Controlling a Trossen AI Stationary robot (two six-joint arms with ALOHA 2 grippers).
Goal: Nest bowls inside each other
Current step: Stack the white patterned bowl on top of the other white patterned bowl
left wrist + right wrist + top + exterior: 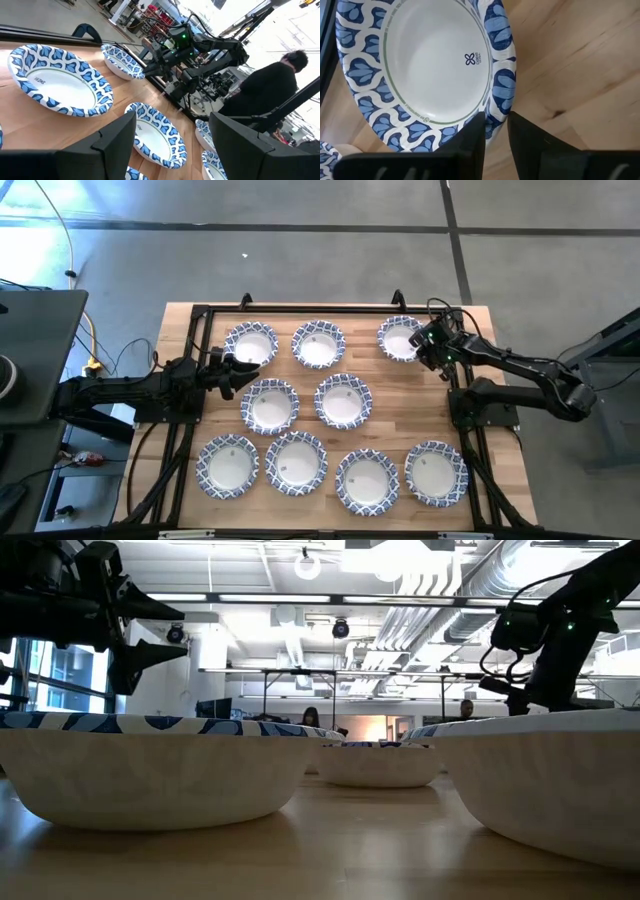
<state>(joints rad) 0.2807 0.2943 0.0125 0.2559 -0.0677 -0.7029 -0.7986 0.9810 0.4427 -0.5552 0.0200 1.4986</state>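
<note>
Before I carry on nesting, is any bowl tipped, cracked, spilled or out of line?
Nothing stands out. All nine bowls sit upright and apart on the table, none stacked yet. The right gripper straddles the rim of the far right bowl. The left gripper hangs open beside the far left bowl.

The dark right gripper (pixel 424 340) reached in from the right, its two fingers (pixel 470 137) drawn close with a narrow gap. The dark left gripper (pixel 243 367) hovered level, fingers (pixel 112 145) spread wide.
</note>
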